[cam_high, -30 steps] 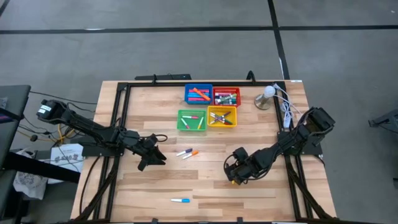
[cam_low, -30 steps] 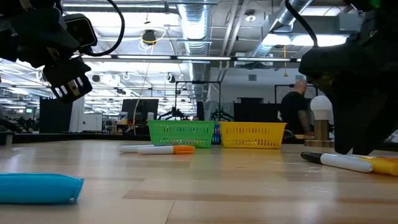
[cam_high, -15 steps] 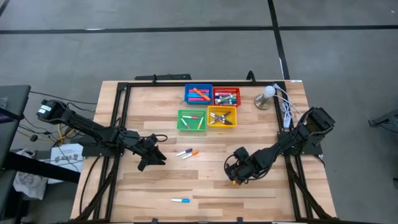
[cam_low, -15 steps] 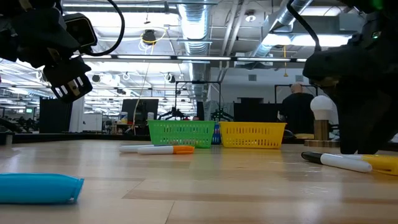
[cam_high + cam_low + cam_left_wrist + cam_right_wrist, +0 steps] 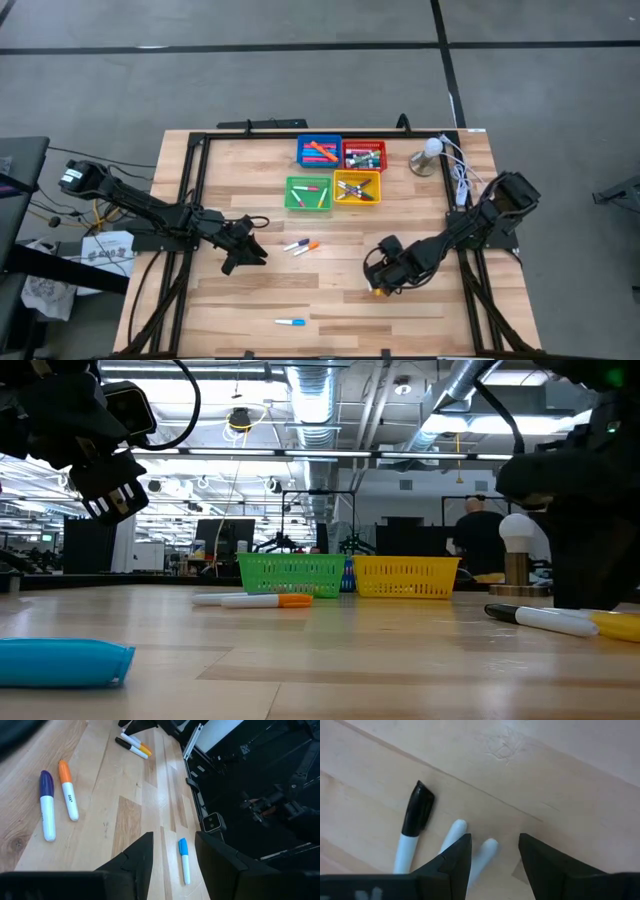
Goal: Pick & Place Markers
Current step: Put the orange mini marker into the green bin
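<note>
Several markers lie flat on the wooden table. A purple-capped one (image 5: 46,812) and an orange-capped one (image 5: 67,795) are side by side near the middle, and a blue-capped one (image 5: 290,322) lies near the front edge. A black-capped marker (image 5: 415,820) and two white marker ends (image 5: 487,847) lie under my right gripper (image 5: 495,840). That gripper points down, open, with its fingers on either side of one white end. My left gripper (image 5: 245,255) hangs open above the table's left half with nothing between its fingers.
Four small trays holding markers stand at the far middle: blue (image 5: 319,152), red (image 5: 364,155), green (image 5: 308,193) and yellow (image 5: 357,187). A white bulb on a wooden base (image 5: 430,158) with a cable stands at the far right. A dark frame (image 5: 200,140) rims the table.
</note>
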